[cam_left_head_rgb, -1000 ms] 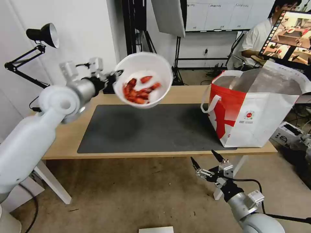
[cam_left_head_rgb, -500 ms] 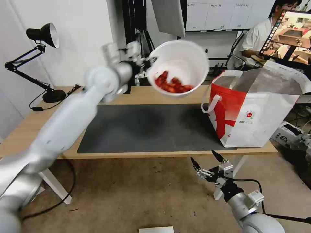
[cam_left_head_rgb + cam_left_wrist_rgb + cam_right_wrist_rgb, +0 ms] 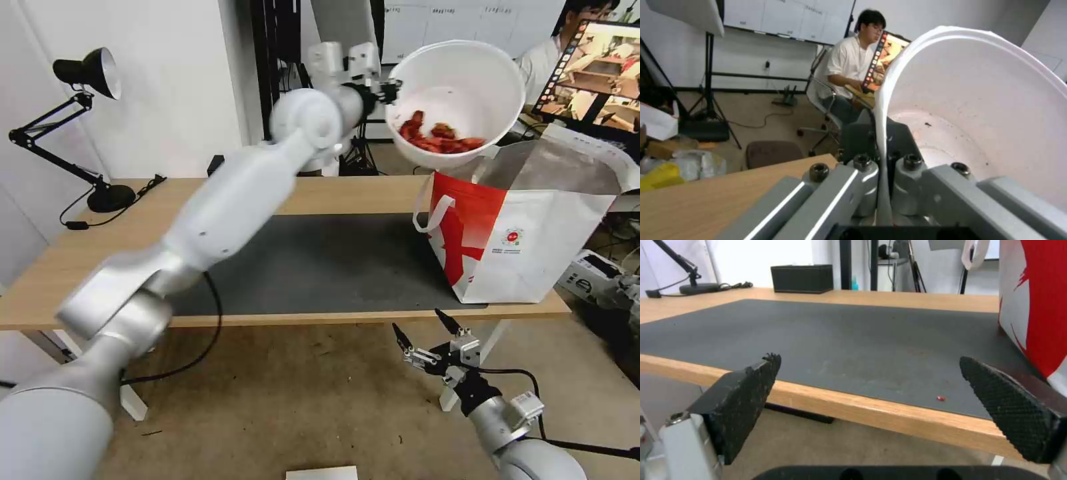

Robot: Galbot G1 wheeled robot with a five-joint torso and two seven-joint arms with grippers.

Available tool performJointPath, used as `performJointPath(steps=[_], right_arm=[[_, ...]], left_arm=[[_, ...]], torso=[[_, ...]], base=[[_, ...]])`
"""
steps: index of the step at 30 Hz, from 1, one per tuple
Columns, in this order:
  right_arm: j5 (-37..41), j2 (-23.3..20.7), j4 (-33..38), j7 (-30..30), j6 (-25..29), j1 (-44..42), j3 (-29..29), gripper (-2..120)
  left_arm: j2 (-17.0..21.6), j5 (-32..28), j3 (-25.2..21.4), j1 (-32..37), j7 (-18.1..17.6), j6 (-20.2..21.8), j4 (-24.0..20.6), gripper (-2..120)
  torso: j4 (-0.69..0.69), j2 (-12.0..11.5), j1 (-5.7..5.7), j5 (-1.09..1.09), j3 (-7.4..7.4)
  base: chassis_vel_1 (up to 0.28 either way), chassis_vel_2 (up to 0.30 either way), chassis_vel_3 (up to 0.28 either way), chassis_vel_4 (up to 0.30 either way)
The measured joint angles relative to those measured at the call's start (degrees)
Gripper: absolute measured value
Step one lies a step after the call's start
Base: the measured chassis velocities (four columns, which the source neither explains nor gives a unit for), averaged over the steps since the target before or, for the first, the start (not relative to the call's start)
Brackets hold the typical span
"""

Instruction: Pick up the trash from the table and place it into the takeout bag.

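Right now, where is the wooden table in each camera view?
Head view: table spans the middle, under the left arm.
Left wrist view: table beside the left end effector pinching the bowl rim.
Right wrist view: table edge beyond the open right end effector.
Shared landmark: takeout bag, head and right wrist views.

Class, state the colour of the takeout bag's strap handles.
White; the takeout bag handles show best in the head view.

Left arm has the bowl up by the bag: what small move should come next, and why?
Probably carry it a little farther over the takeout bag, then lower. The left gripper pinches the rim of the white bowl, which hangs above the bag's near edge, not centred over its opening.
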Motion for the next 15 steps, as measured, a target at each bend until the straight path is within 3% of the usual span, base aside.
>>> performJointPath(steps=[6, 15], right_arm=[[0.00, 0.00, 0.00, 0.00, 0.00, 0.00, 0.00, 100], [0.00, 0.00, 0.00, 0.00, 0.00, 0.00, 0.00, 100]], left_arm=[[-6.72, 2.72, 1.10, -0.19, 0.01, -3.06, 7.31, 0], [-7.65, 4.04, 3.29, -0.62, -0.04, -6.69, 9.55, 0]], torso=[[-0.01, 0.00, 0.00, 0.00, 0.00], [0.02, 0.00, 0.00, -0.02, 0.00]], base=[[0.000, 0.000, 0.000, 0.000], [0.000, 0.000, 0.000, 0.000]])
